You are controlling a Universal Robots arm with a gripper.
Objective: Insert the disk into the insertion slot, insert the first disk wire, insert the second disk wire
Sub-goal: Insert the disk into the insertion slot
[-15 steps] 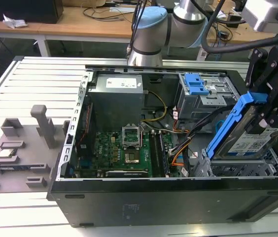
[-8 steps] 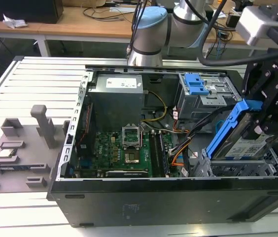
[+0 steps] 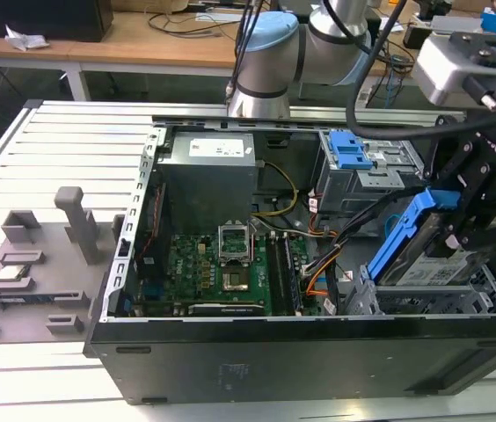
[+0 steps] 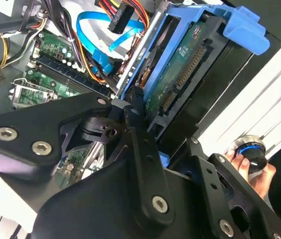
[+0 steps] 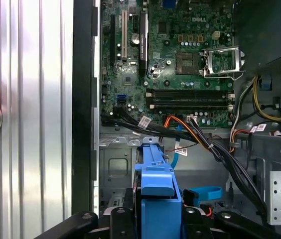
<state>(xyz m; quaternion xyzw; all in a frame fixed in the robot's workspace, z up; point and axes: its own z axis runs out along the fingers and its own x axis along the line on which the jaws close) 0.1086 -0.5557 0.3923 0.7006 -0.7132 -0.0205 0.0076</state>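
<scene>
So the disk point(image 3: 424, 262) in its blue carrier point(image 3: 399, 239) sits clamped in the tool point(image 3: 457, 236), which is closed onto the carrier's sides. It's tilted steeply, with the lower end down at the open top of the insertion slot point(image 3: 441, 303) and the upper end sticking up in the air, so it's not seated flat. That's all in the near corner of the PC case point(image 3: 274, 360), at the exterior view's right. Just beside it, the first disk wire point(image 4: 122, 19) and the second disk wire point(image 4: 93, 31) hang loose above the motherboard point(image 3: 230, 264), neither plugged into the disk's bare connectors. Further back stands the taller grey cage point(image 3: 358, 171) with blue latches. Off on the slatted table point(image 5: 31, 124), a person's hand point(image 4: 254, 172) rests on a round blue-ringed knob point(image 4: 249, 149).
</scene>
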